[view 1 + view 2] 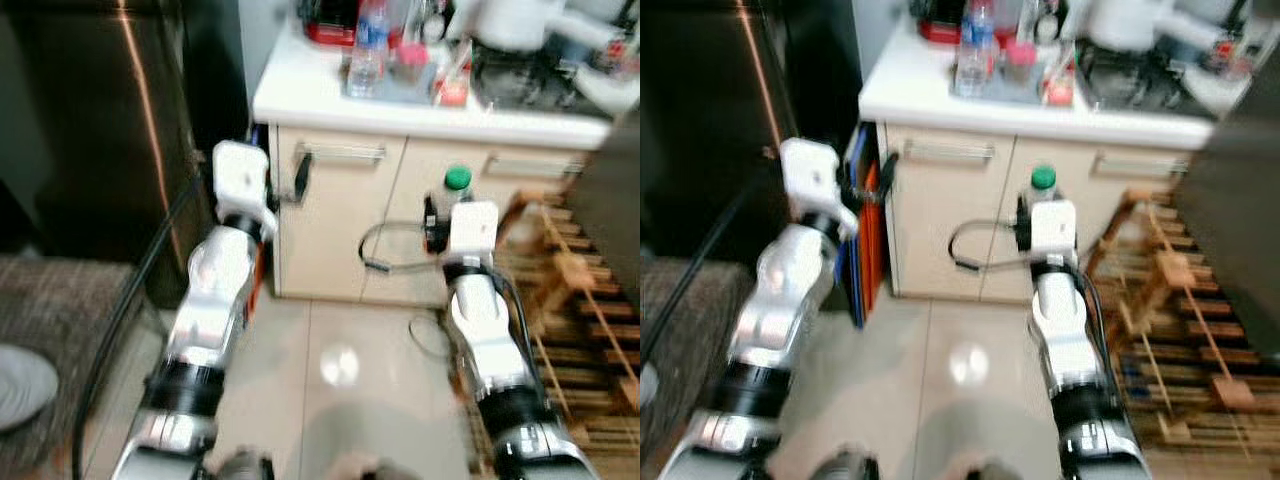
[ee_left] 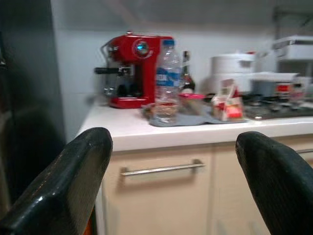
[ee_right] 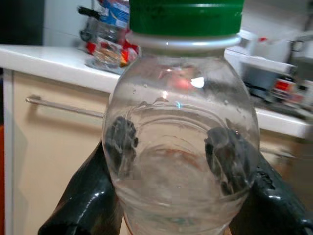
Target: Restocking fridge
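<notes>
The clear bottle (image 3: 178,147) with a green cap (image 3: 186,17) — no label readable on it — stands upright, pinched between the right gripper (image 3: 176,161) fingers in front of the cream cabinet (image 1: 340,220). The left gripper (image 2: 173,161) is spread, empty, facing the counter (image 2: 146,134) — red coffee machine (image 2: 132,68), blue-labelled water bottle (image 2: 167,83).

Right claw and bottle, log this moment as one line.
right claw: shut on green-capped bottle | left claw: open, empty | facing counter cabinet
</notes>
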Controlling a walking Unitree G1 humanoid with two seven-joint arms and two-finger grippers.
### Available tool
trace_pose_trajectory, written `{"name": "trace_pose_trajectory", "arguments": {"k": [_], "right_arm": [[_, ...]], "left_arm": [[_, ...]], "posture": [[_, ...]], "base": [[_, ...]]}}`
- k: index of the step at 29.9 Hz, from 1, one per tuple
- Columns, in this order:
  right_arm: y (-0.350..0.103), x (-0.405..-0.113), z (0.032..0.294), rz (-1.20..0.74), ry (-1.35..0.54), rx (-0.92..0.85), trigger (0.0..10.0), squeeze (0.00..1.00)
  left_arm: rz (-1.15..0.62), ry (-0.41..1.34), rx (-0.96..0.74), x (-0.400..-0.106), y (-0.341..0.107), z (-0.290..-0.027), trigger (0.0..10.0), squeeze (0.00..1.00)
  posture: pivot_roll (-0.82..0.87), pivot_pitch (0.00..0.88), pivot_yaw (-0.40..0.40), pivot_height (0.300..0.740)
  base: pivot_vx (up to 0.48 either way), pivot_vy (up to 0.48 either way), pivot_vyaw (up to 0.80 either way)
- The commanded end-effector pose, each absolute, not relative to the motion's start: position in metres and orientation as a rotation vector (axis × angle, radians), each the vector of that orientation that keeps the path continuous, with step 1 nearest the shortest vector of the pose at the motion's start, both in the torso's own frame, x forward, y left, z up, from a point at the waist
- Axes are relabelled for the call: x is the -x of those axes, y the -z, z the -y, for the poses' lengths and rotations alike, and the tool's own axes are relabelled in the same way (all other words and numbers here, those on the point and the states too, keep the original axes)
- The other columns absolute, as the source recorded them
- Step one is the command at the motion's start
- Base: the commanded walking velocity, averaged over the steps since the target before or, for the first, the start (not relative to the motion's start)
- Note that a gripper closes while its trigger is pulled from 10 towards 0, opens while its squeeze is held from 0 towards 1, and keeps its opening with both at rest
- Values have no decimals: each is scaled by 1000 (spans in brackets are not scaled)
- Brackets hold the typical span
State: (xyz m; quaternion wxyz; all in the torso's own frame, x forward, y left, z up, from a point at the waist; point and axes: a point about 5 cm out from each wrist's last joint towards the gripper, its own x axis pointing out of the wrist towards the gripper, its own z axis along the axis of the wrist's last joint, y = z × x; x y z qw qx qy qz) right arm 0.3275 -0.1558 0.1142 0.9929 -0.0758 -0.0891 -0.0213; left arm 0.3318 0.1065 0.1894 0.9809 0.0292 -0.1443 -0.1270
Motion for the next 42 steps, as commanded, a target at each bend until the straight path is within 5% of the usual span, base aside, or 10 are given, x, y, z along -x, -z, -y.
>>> {"name": "trace_pose_trajectory", "arguments": {"k": [1, 11, 27, 42], "right_arm": [[-122, -331, 155, 204, 44, 134, 0, 220], [-105, -332, 159, 99, 53, 98, 0, 208], [-13, -302, 191, -374, 158, 69, 0, 208], [23, -269, 202, -586, 197, 65, 0, 212]], "left_arm": [[300, 241, -76, -332, -191, -110, 10000, 0], [200, 223, -69, -336, -169, -115, 10000, 0], [-415, 58, -143, -295, -11, -167, 10000, 0], [-623, 217, -202, -269, 28, -153, 10000, 0]], "posture": [[-38, 0, -47, 740], [-37, 0, -43, 740], [-38, 0, -30, 740], [-47, 0, -17, 740]], "base": [[-266, 0, 0], [-158, 0, -138], [0, 0, -673], [20, 0, -673]]}}
